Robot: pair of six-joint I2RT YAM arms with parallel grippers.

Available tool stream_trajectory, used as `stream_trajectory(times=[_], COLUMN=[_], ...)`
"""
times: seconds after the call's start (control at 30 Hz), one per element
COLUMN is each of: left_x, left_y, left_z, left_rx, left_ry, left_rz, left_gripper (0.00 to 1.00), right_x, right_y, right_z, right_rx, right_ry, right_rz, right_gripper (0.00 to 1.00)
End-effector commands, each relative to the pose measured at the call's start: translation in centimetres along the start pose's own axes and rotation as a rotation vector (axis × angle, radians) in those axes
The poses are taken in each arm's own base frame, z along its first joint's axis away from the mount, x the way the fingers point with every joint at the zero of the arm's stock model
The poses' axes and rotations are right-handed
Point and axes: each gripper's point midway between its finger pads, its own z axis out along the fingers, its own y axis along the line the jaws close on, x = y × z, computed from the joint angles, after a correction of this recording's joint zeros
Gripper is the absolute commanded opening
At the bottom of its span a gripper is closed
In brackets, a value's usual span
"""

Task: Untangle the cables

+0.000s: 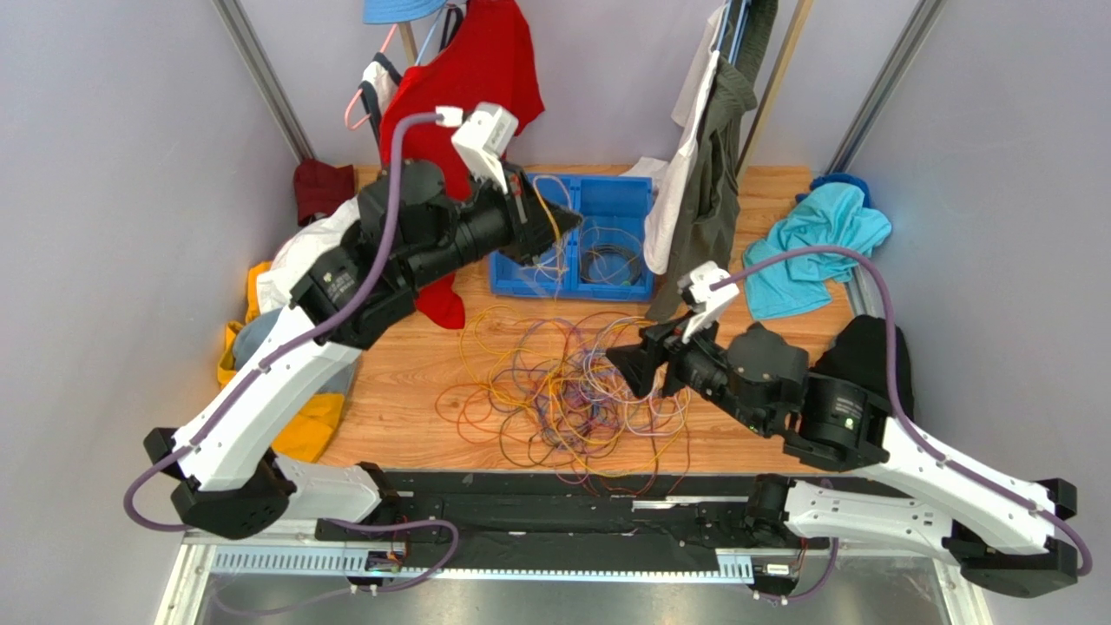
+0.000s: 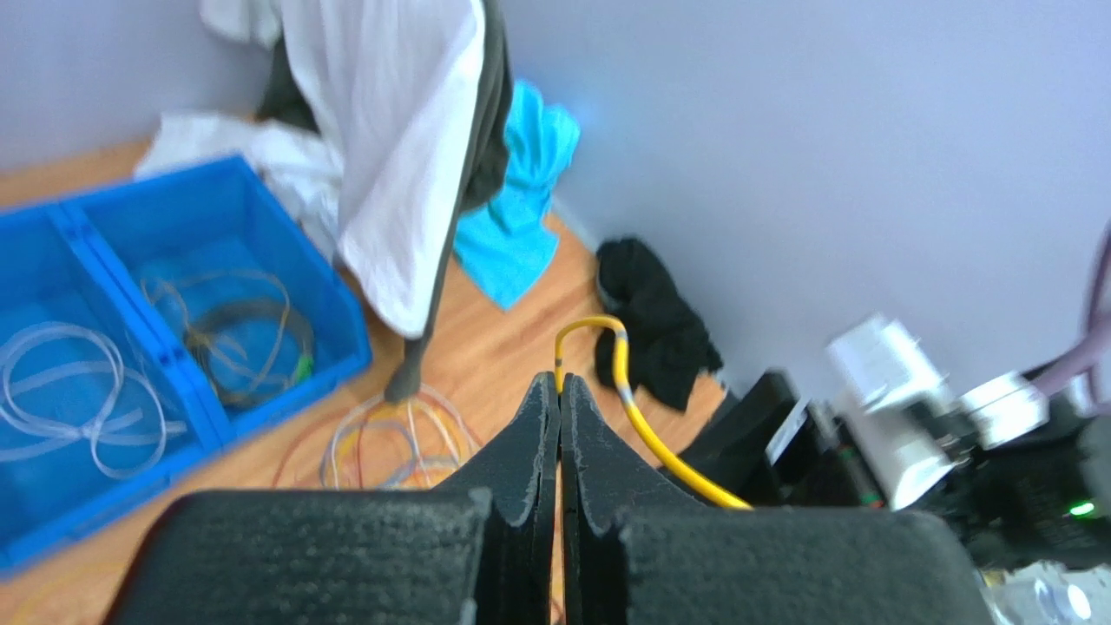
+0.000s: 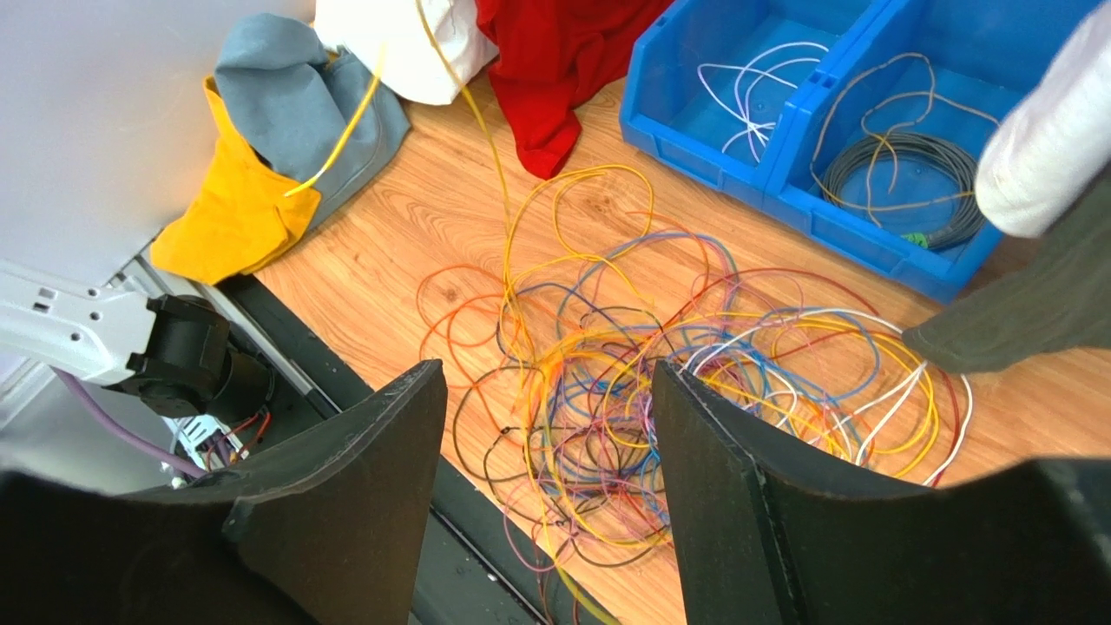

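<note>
My left gripper is pinched shut on one yellow cable, held up high. My right gripper is open wide with nothing in it, over the big messy heap of cables on the table. A few sit in the blue bin — most are left to pull apart

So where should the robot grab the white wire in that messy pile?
Probably its loop: the white cable arcs out at the edge of the tangle nearest the blue bin, with fewer wires crossing it. The open right gripper should come straight down, a finger each side of the strand, since it lies flat.
</note>
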Motion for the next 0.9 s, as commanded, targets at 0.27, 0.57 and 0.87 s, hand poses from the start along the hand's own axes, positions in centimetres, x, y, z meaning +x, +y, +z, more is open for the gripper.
stream_trajectory(times=[0.27, 0.57, 0.87], left_x=[-14.6, -15.0, -10.9], left_y=[-4.9, -5.5, -0.3], left_z=[-4.0, -3.1, 4.3], left_rx=[0.035, 0.069, -0.083], left_ry=[-0.297, -0.317, -0.172], left_rz=[0.128, 0.114, 0.162], left_gripper=[0.00, 0.00, 0.00], right_x=[10.3, 13.2, 15.3], right_y=[-1.5, -0.9, -3.6], right_z=[1.1, 4.4, 1.8], right_rx=[-0.048, -0.034, 0.074], right_ry=[0.076, 0.142, 0.161], right_rz=[0.115, 0.067, 0.212], right_gripper=[0.62, 0.62, 0.55])
